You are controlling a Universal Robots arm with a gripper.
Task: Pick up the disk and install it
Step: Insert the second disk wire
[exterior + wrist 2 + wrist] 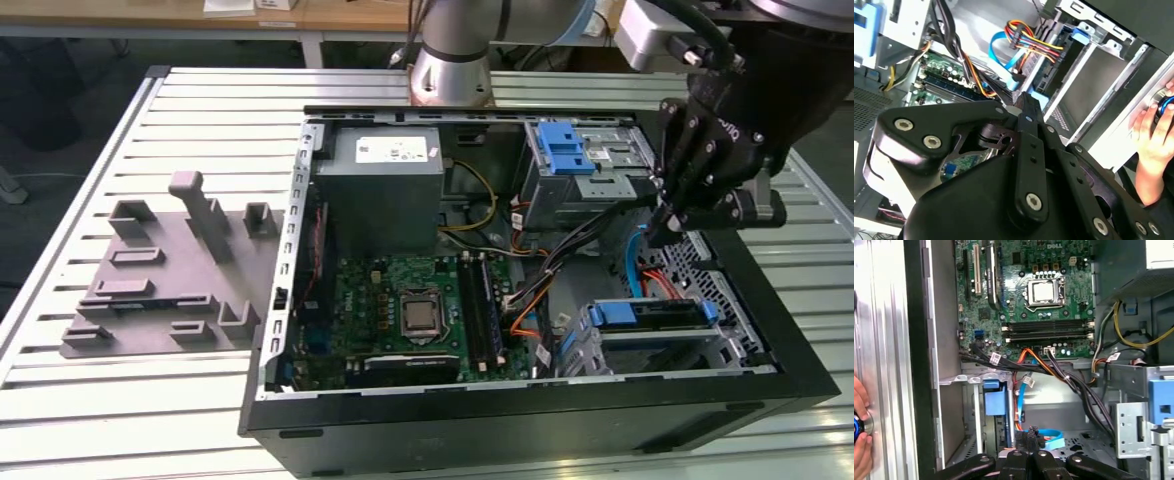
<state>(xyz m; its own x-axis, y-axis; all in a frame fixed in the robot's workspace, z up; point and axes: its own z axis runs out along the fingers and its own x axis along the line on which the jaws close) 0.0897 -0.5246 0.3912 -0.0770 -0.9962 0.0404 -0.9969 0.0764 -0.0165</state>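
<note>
The disk [657,316] lies in the drive bay at the near right corner of the open computer case, its blue carrier end facing the motherboard. That blue end [994,401] also appears in the first wrist view, and in the second wrist view as a blue edge [1081,34] atop the bay. My gripper [663,233] hangs over the case's right side, above the cables between the disk bay and the blue-latched cage. Its black fingers [1027,436] are pressed together with nothing between them. In the second wrist view the fingertips [1025,102] point at the blue cable.
A grey power-supply box [387,185] and the motherboard [400,310] fill the case's left half. A blue latch on a silver cage [574,150] sits at the back right. Orange and blue cables [638,262] run under the gripper. A person's hand [1153,137] rests on the table beside the case. A grey fixture [160,270] lies left.
</note>
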